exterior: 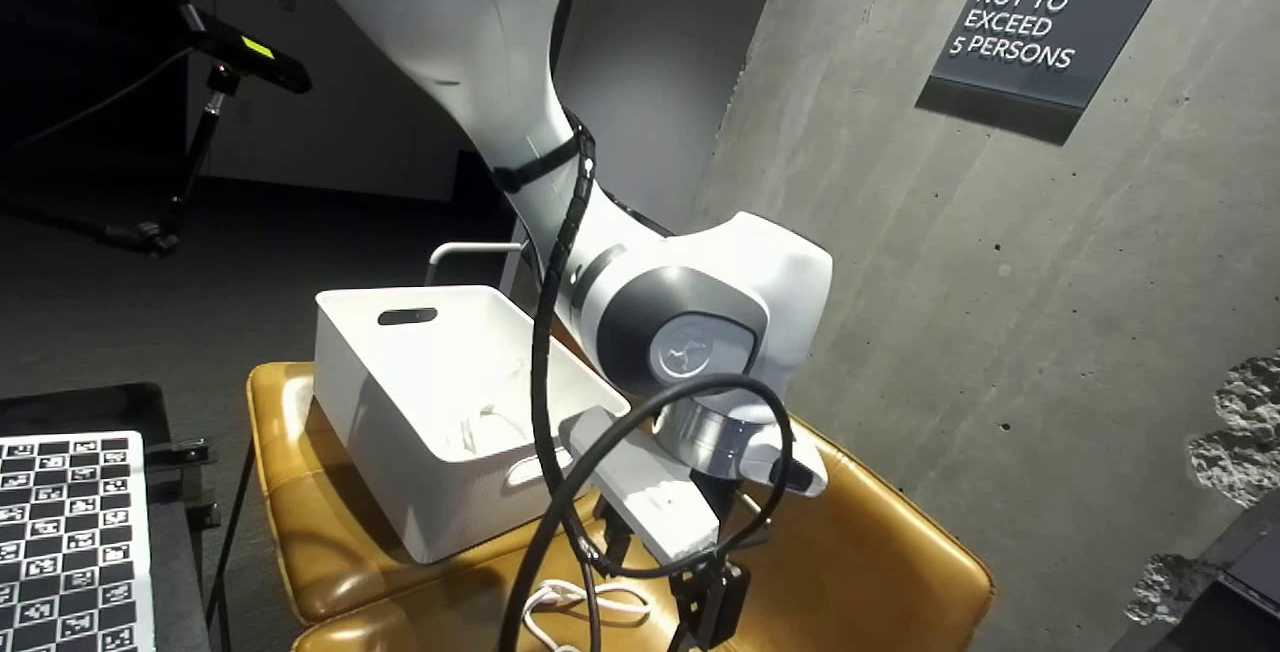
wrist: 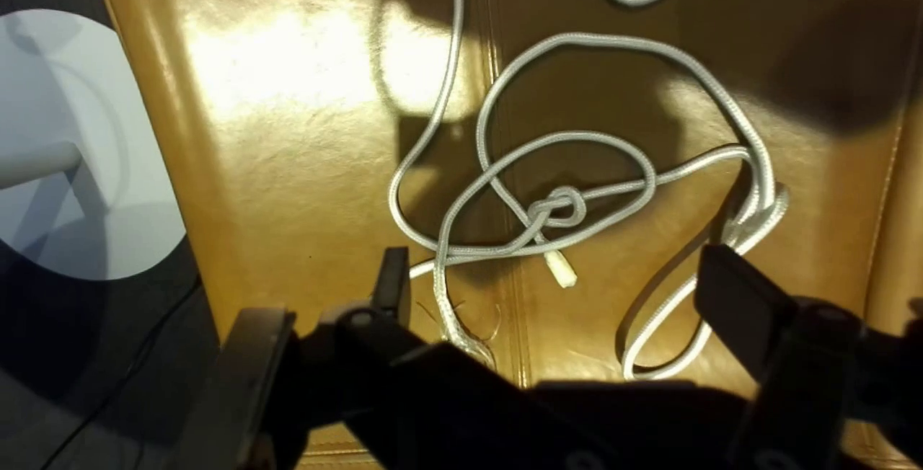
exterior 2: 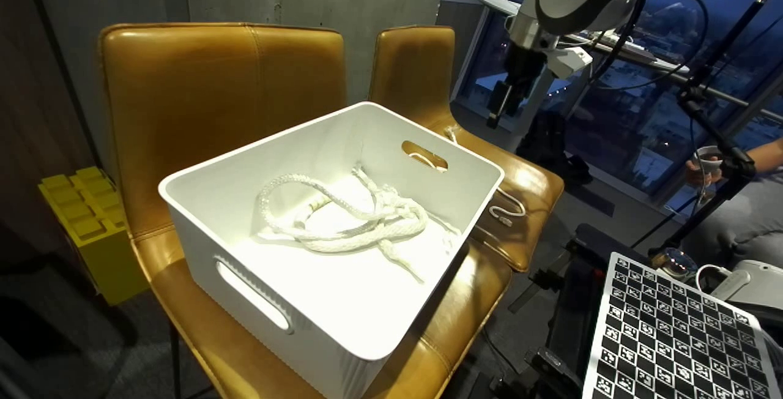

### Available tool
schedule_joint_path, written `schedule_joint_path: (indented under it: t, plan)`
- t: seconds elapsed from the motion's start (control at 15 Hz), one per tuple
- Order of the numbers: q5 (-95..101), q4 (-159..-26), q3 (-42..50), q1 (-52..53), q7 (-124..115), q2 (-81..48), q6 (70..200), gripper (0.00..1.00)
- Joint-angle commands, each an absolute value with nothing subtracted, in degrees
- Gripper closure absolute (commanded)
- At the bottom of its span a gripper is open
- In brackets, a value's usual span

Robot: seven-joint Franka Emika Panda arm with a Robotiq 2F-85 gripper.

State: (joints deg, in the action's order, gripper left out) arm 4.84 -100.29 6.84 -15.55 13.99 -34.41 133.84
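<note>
Wall sign [exterior: 1050,17] reads "MAXIMUM OCCUPANCY NOT TO EXCEED 5 PERSONS"; white rope [wrist: 552,205], looped and knotted, lies on the tan chair seat [wrist: 303,218] below the hand [wrist: 557,275], whose jaws stand wide apart above it.

Light glares off the seat [wrist: 288,73] and bleaches the bin [exterior 2: 318,289]; in the wrist view the tool [wrist: 553,268] is blurred.

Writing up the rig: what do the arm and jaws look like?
White, rounded arm with a dark grey joint cap bearing a round emblem, and a silver collar. A black band holds a black cable to it. A pale box sits beside the collar. Jaws: black, with blocky fingers.
</note>
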Motion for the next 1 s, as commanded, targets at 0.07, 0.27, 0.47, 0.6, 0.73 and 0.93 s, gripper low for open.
schedule_joint_path:
  t: [0.07,0.27,0.47,0.6,0.73,0.93]
  plan:
    - [4.7,-93.1,7.5,-16.5,13.6,-42.2,134.1,0.0]
    - [4.8,-89.7,8.0,-17.2,13.4,-46.4,133.5,0.0]
    - [4.8,-86.0,8.5,-17.8,13.1,-50.3,133.0,0.0]
    - [4.8,-83.4,8.8,-18.2,12.7,-52.8,132.7,0.0]
    - [4.8,-81.0,8.9,-18.6,12.5,-54.9,132.4,0.0]
    - [4.8,-77.3,8.8,-18.6,11.9,-57.7,132.0,0.0]
